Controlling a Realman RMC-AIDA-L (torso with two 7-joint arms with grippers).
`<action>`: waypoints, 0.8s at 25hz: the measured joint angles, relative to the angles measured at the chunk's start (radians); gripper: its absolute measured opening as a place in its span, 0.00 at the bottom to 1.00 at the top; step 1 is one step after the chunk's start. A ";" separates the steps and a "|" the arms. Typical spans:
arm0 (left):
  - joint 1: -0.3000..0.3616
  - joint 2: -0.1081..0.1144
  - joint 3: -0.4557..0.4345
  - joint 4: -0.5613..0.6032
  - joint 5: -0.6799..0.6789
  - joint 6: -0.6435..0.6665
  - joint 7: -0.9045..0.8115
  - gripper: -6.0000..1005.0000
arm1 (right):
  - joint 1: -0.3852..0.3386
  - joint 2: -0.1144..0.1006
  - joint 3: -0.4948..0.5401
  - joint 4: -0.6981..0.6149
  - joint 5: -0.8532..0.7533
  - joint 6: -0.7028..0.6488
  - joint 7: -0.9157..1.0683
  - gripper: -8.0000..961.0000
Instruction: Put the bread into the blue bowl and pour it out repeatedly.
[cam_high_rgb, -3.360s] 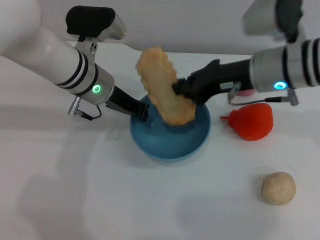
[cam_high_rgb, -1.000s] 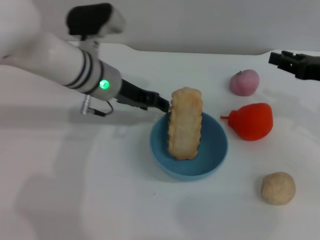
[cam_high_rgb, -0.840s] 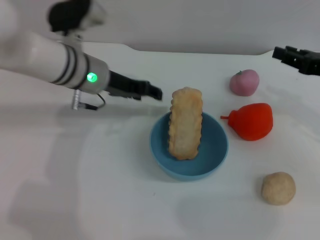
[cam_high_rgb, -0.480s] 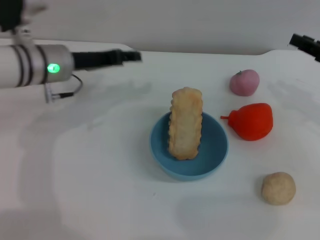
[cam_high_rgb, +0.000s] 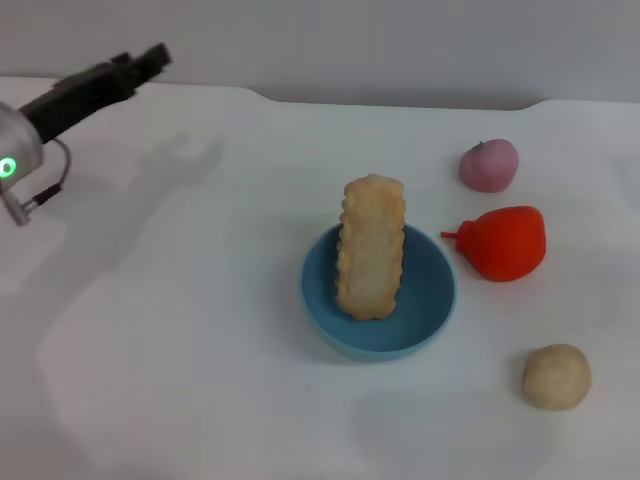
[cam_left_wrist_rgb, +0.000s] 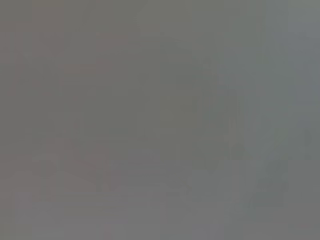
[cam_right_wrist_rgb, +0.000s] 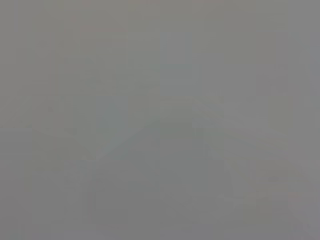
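Note:
The bread (cam_high_rgb: 371, 250), a long golden-tan loaf with ridged edges, stands nearly upright in the blue bowl (cam_high_rgb: 428, 312), its upper end leaning on the far rim. The bowl sits on the white table a little right of centre in the head view. My left gripper (cam_high_rgb: 152, 58) is raised at the far left, well away from the bowl, and holds nothing. My right gripper is out of view. Both wrist views show only plain grey.
A red pear-shaped toy (cam_high_rgb: 505, 242) lies just right of the bowl. A pink round fruit (cam_high_rgb: 489, 165) sits behind it. A small beige ball (cam_high_rgb: 556, 376) rests near the front right. The left arm's shadow falls on the table's far-left part.
My left gripper let go of the bowl's rim and drew back up to the far left. The right gripper withdrew out of view at the right. The bread went from my right gripper into the bowl, and the bowl shifted slightly.

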 joint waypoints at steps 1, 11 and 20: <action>0.003 -0.001 -0.007 -0.014 -0.029 0.000 0.037 0.59 | 0.000 0.000 0.012 0.024 0.009 -0.001 -0.016 0.41; 0.043 -0.008 -0.040 -0.178 -0.429 0.015 0.821 0.59 | 0.030 0.010 0.119 0.278 0.090 0.026 -0.523 0.41; 0.019 -0.011 -0.044 -0.437 -0.710 0.208 1.476 0.59 | 0.100 0.019 0.120 0.529 0.419 -0.019 -1.121 0.41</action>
